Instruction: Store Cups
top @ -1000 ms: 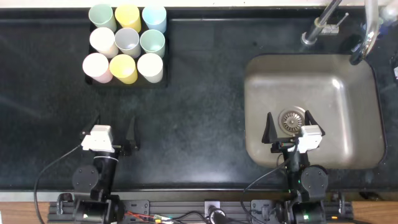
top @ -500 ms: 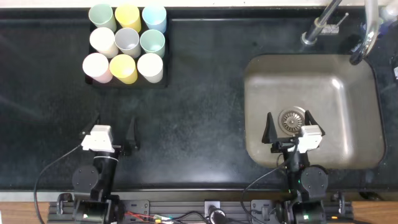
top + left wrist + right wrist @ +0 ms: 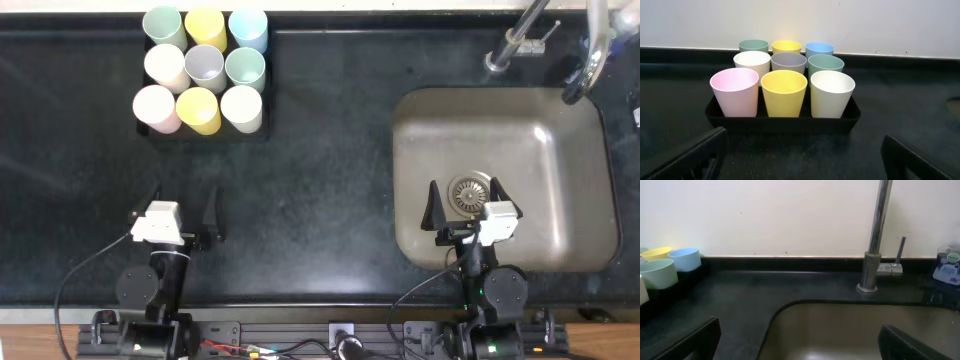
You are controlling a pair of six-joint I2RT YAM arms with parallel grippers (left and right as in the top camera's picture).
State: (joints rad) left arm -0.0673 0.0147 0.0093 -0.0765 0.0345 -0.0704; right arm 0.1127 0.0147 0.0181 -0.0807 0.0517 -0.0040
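Observation:
Several pastel cups stand upright in a black tray (image 3: 266,132) (image 3: 782,124) at the back left of the dark counter, in three rows of three. The front row holds a pink cup (image 3: 735,91), a yellow cup (image 3: 784,92) and a white cup (image 3: 832,93). My left gripper (image 3: 185,212) (image 3: 802,157) rests near the counter's front edge, well short of the tray, open with nothing between its fingers. My right gripper (image 3: 465,204) (image 3: 800,340) sits open and empty over the front part of the sink (image 3: 560,255).
A steel sink (image 3: 840,330) with a drain (image 3: 468,192) takes up the right side. A faucet (image 3: 520,35) (image 3: 875,240) stands behind it, and a soap bottle (image 3: 949,267) is at the far right. Bare dark counter (image 3: 320,190) lies between tray and sink.

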